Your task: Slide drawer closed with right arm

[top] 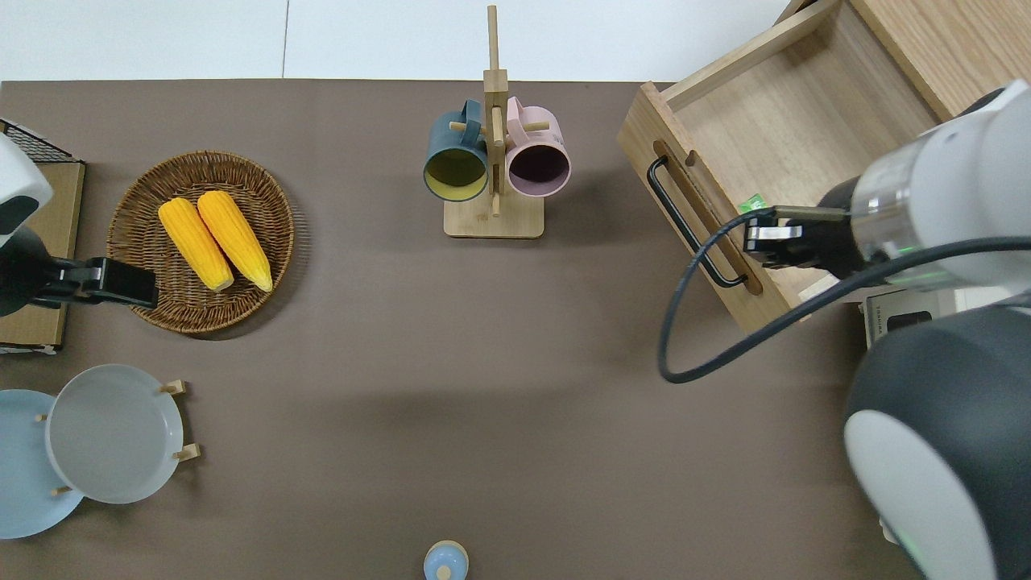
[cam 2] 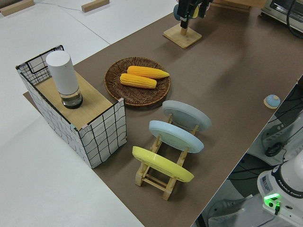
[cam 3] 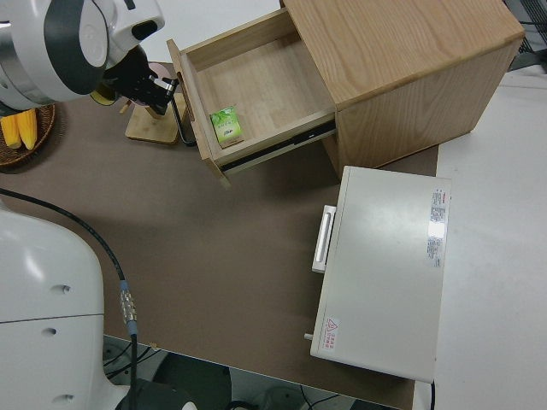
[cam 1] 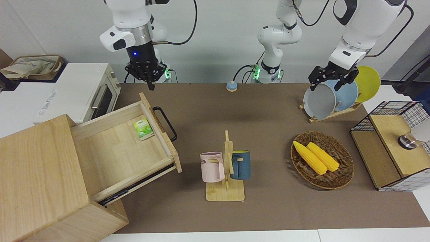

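Note:
The drawer point(cam 1: 121, 151) stands pulled far out of the light-wood cabinet point(cam 1: 37, 181), toward the right arm's end of the table. Its black bar handle point(cam 1: 165, 123) faces the middle of the table. A green packet point(cam 1: 143, 129) lies inside, by the front board. My right gripper point(cam 1: 148, 76), with the blue light on its wrist, hangs in the air, touching nothing. In the overhead view the right gripper point(top: 763, 242) is over the drawer's front board point(top: 701, 217), at the handle's end nearer the robots point(top: 729, 280). It also shows in the right side view point(cam 3: 161, 88). The left arm is parked.
A white oven point(cam 1: 84, 90) stands beside the drawer, nearer to the robots. A mug rack point(cam 1: 225, 168) holds a pink and a blue mug mid-table. A basket with corn point(cam 1: 321, 159), a plate rack point(cam 1: 336, 97) and a wire-mesh rack point(cam 1: 389, 144) sit toward the left arm's end.

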`<state>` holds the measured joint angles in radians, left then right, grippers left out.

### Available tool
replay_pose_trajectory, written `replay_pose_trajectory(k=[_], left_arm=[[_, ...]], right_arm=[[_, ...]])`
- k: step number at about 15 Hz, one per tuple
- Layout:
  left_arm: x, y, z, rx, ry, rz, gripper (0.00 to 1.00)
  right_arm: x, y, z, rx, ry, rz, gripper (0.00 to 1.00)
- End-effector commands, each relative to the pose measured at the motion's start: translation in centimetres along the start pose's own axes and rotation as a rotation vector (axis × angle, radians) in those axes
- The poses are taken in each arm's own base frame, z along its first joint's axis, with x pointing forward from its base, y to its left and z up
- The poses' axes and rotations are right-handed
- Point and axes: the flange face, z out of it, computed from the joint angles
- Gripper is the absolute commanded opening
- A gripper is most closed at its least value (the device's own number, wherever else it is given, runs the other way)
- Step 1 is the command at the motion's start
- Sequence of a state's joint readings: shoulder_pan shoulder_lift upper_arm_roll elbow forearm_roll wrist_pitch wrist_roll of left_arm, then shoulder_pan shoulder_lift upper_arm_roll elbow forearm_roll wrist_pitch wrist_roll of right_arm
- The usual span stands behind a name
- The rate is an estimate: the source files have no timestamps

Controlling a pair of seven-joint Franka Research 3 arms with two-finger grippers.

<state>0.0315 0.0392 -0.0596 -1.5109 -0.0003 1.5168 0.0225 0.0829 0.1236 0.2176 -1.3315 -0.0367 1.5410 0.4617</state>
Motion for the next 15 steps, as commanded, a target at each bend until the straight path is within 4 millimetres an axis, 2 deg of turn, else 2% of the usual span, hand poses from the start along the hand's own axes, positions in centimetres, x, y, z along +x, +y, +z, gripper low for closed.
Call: replay_pose_trajectory(k=[1,3,5,6,8,10,11,15], left_arm=[[0.2,-0.1,-0.3,0.016,-0.008,0.011,1.0],[0.1,-0.1,-0.4,0.016,-0.005,0.011,0.99],[0.1,-0.1,-0.3,0.016,-0.007,0.011,0.99],[0.1,-0.1,-0.4,0.016,-0.005,0.011,0.99],[0.1,-0.1,-0.4,0.016,-0.005,0.011,0.99],[0.1,-0.1,-0.4,0.016,-0.005,0.011,0.99],[0.1,-0.1,-0.4,0.016,-0.005,0.011,0.99],[0.1,-0.1,-0.4,0.016,-0.005,0.011,0.99]], right_arm=[[-2.5,-5.7,0.1,0.007,0.022,0.134,0.0],[-3.4,-8.3,1.8,-0.004,-0.006,0.256,0.0],[-3.6,-10.5,4.8,-0.031,-0.045,0.378,0.0],[-3.3,-10.9,6.3,-0.045,-0.062,0.456,0.0],[-2.5,-11.1,9.4,-0.086,-0.099,0.541,0.0],[-2.0,-11.7,12.6,-0.1,-0.115,0.697,0.0],[-1.9,-11.8,13.7,-0.09,-0.108,0.756,0.0],[-1.4,-11.1,16.4,-0.107,-0.099,0.78,0.0]])
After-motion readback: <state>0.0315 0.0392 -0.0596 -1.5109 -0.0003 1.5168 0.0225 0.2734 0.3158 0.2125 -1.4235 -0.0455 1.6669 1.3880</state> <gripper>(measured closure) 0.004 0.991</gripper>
